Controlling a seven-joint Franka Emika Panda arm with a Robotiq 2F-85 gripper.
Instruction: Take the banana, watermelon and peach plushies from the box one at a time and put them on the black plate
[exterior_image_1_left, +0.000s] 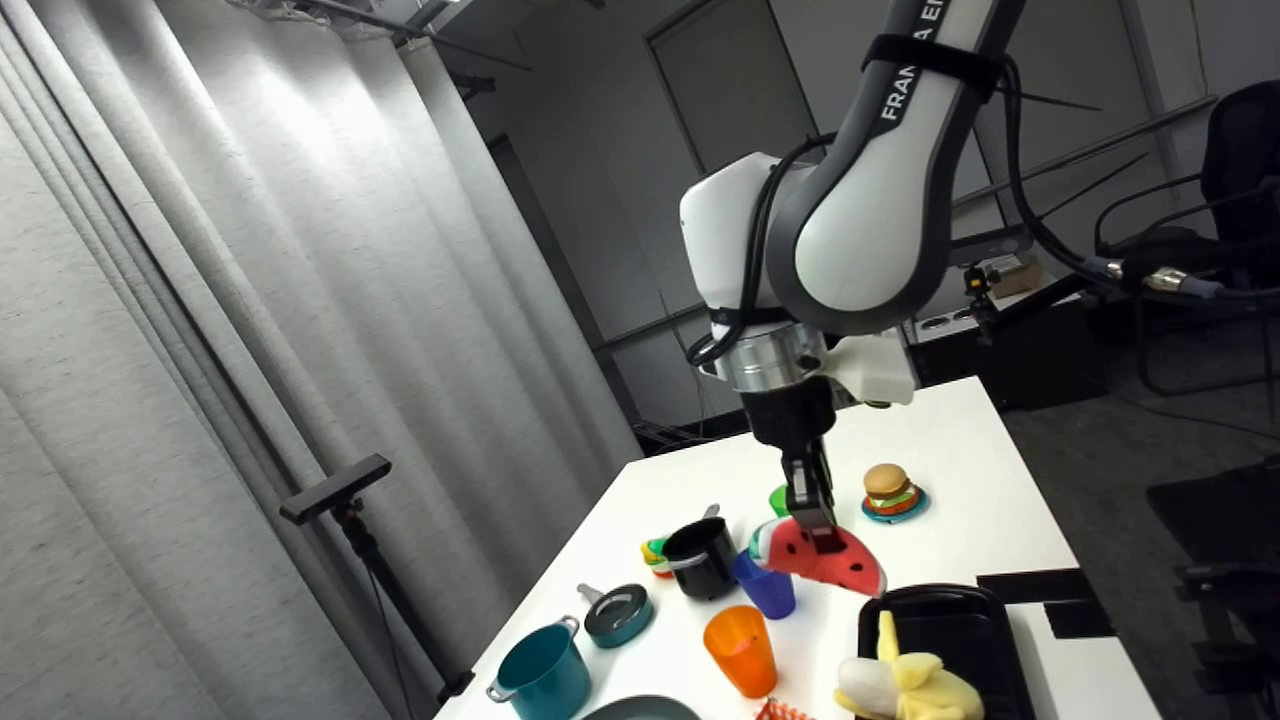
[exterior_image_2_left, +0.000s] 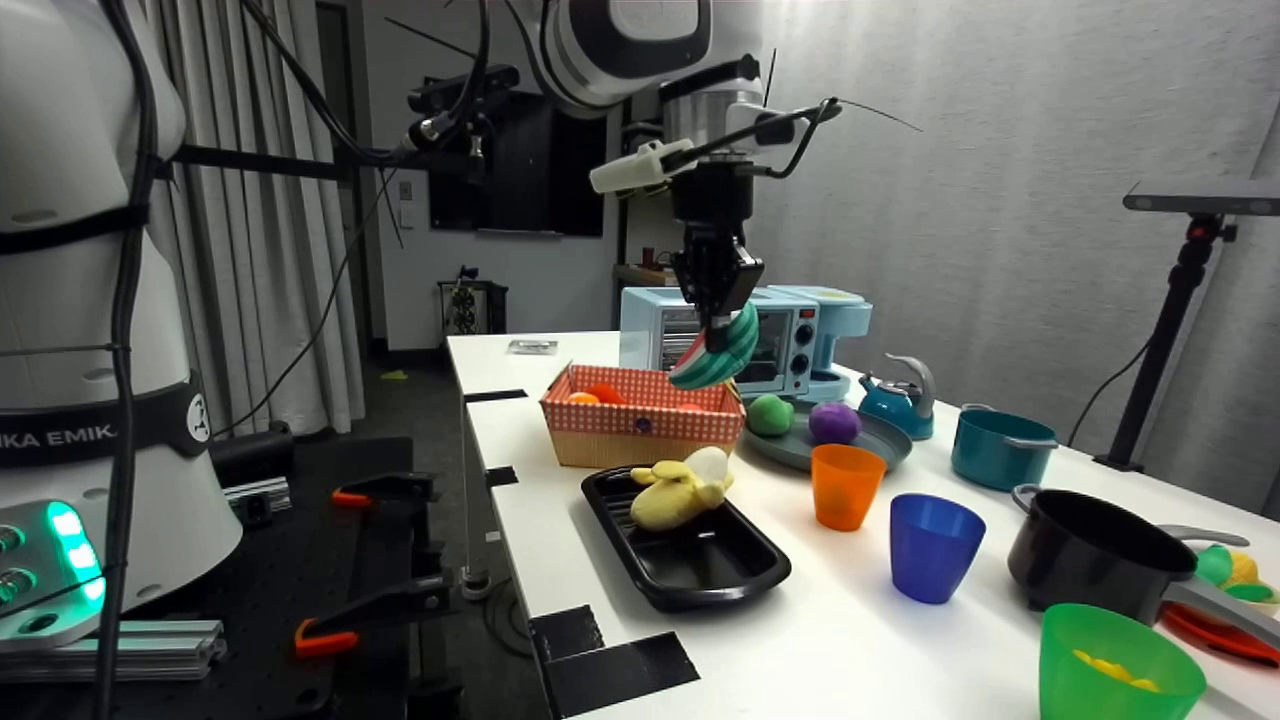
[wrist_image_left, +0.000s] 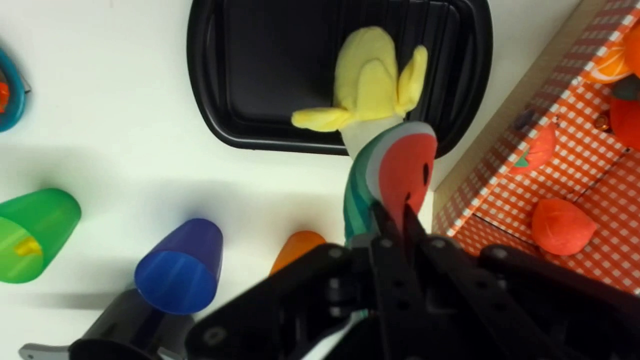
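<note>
My gripper (wrist_image_left: 396, 212) pinches watermelon plush (wrist_image_left: 406, 167), presumably to join banana plush (wrist_image_left: 376, 82) (on black tray (wrist_image_left: 275, 65), twelve o'clock, wrist view).

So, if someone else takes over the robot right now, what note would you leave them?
Gripper: closed on the watermelon, held in the air.
Banana: on the black plate, pale end reaching the rim.
Peach: probably the reddish-orange plush in the checked box.
Done: banana delivered.
Left: set the watermelon on the plate, then bring the peach.
</note>
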